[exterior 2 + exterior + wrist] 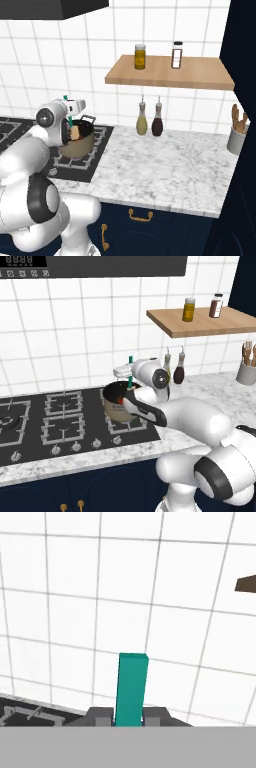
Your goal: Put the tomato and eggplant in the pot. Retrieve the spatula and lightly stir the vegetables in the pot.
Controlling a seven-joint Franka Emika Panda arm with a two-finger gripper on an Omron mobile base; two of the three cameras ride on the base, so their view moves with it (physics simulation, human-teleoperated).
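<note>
spatula (131, 688): one, green handle, upright, its top poking above the hand; in the hand view it stands between the two dark finger tips against the white tiled wall.
gripper (130, 716): clenched on the spatula handle, one finger tip on each side, both touching it; hand held over the pot's mouth.
pot (80, 145): one, tan-gold, dark inside, on the back-right burner of the stove, at the stove's right end beside the marble counter; one grey loop handle shows on its far rim.
pot contents: a small red patch inside by the near wall in the left base view, likely the tomato (119, 401); too small to be sure. a pale tan piece hangs at the spatula's lower end inside the pot in the right base view. eggplant cannot be told apart from the dark inside.
stove (30, 428): black, five grates counted in the left base view, five knobs along the near edge.
counter (165, 167): grey-white marble, right of the stove.
bottles (142, 122): two, standing against the wall below the shelf, one olive, one dark.
shelf (200, 75): one wooden, bearing two jars, one yellow, one brown.
utensil holder (236, 139): one, far right, pale wooden handles in it.
</note>
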